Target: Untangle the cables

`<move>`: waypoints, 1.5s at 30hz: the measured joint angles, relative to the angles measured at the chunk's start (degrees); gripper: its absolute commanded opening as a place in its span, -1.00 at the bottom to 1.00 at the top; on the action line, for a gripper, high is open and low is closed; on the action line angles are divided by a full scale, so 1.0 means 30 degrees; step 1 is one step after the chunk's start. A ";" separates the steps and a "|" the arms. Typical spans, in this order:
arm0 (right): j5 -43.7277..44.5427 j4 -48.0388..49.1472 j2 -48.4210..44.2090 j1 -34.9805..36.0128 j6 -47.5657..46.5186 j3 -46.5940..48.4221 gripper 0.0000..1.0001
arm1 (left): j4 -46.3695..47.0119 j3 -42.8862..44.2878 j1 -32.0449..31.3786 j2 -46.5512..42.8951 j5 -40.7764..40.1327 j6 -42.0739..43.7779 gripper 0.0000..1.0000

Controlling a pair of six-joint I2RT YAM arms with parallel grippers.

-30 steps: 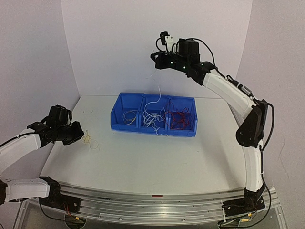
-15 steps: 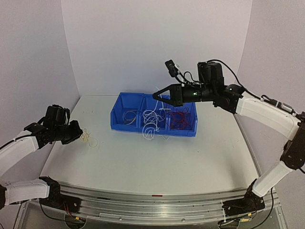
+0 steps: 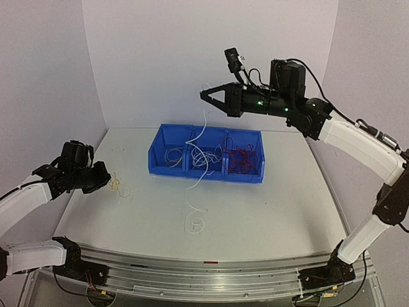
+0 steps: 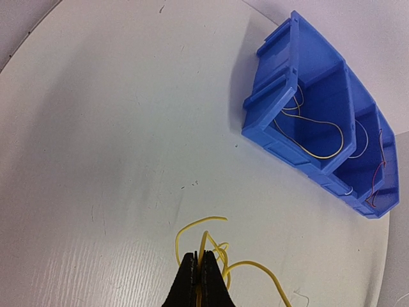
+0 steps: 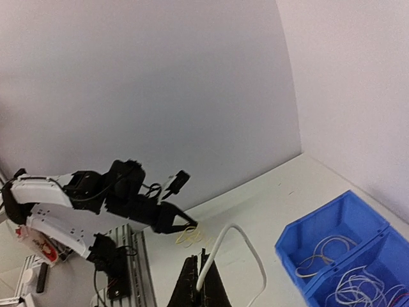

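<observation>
Right, most cables (image 3: 239, 158) lie sorted in the bin (image 3: 204, 174); right gripper (image 3: 205, 96) clamps a white cable (image 5: 233, 226), left gripper (image 4: 197, 259) a yellow cable (image 4: 199, 220).

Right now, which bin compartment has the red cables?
The right-end compartment in the top view: it holds the red cables; the middle compartment has white cables, the left compartment yellow-tan cables.

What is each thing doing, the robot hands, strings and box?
Left gripper: shut on the yellow cable.
Right gripper: shut on the white cable, raised high.
White cable: hanging, tail curled on the table.
Yellow cable: hanging bunched above the table.
Blue bin: upright, cables in all three compartments.
</observation>
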 measured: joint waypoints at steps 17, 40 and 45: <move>0.9306 -0.0177 0.7834 -0.0337 -0.6716 1.0695 -1.00 | -0.0096 0.0000 0.0002 0.0000 -0.0409 -0.0010 -1.00; 0.9399 0.3028 1.1435 -0.2925 -0.8451 0.8716 -1.00 | -0.0373 0.0000 0.0004 0.0168 -0.0952 -0.0146 -1.00; 0.9560 0.2422 1.1788 -0.2829 -0.8462 0.4848 -0.96 | -0.0492 0.0000 0.0007 0.0168 -0.1071 -0.0153 -1.00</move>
